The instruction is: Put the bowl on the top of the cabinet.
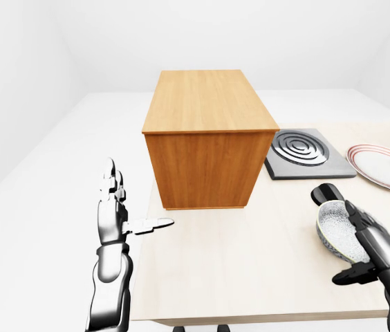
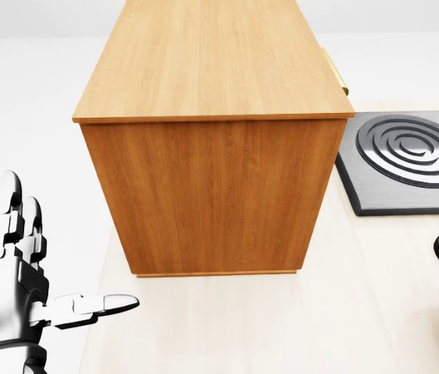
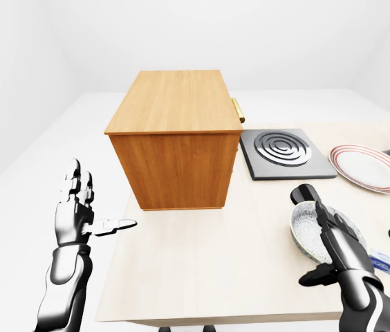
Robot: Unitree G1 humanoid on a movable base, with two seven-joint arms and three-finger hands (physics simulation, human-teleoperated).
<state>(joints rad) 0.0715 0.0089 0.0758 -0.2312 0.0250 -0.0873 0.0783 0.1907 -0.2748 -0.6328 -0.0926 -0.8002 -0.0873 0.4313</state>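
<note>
Your right hand (image 3: pixel 330 238) was wrapped around the bowl (image 3: pixel 307 228), its dark fingers running up the far side of the rim and the thumb below, and the speckled white bowl still stood on the pale table (image 3: pixel 202 270), near the right edge of the eye views. Your left hand (image 1: pixel 115 211) stood spread and empty off the table's left edge, two fingers pointing up and the thumb sticking out sideways toward the cabinet (image 1: pixel 205 138). The cabinet, a plain wooden box with a bare top, stood on the table well apart from the bowl, up and to the left of it. Just right of the cabinet lay a dark burner plate (image 3: pixel 278 152) with ring grooves, and further right a red-rimmed plate (image 3: pixel 366 168).
</note>
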